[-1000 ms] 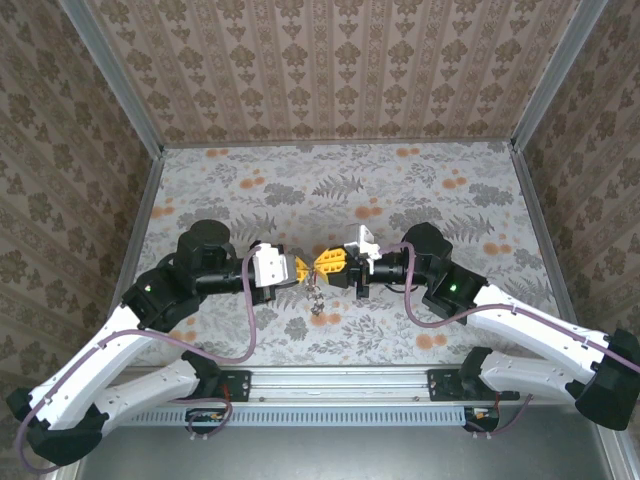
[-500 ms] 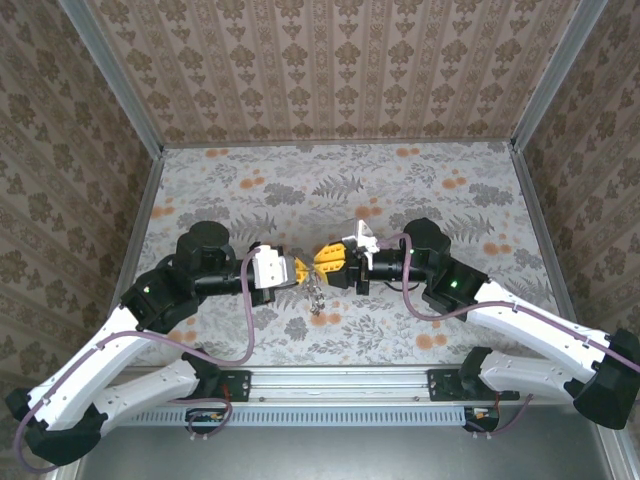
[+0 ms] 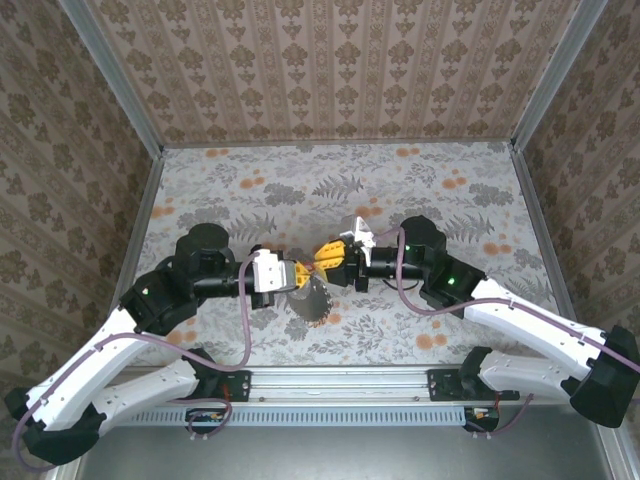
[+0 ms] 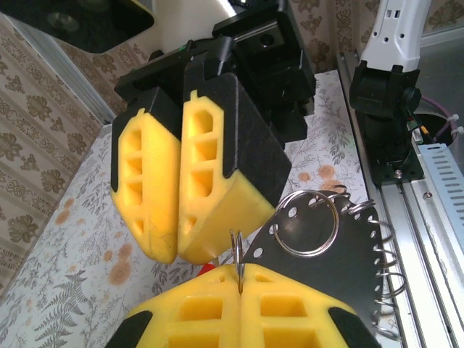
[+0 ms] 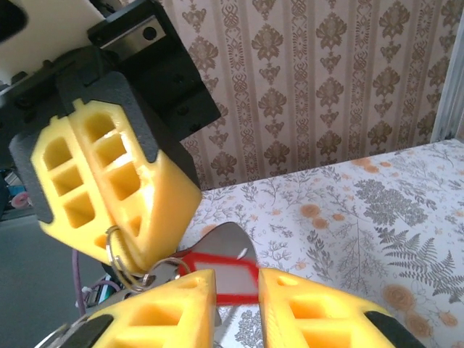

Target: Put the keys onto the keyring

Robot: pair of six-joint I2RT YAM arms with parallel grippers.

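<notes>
Update: black perforated plate (image 3: pixel 312 298) just swung out below the left pincer (image 4: pixel 239 286), which pinches the thin silvery keyring (image 4: pixel 236 250); right pincer (image 4: pixel 179 239) beside it is part open and holds nothing.

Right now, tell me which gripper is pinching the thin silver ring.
The left gripper: it is shut on the thin silver ring, seen edge-on in its wrist view. The right gripper is part open and holds nothing.
</notes>
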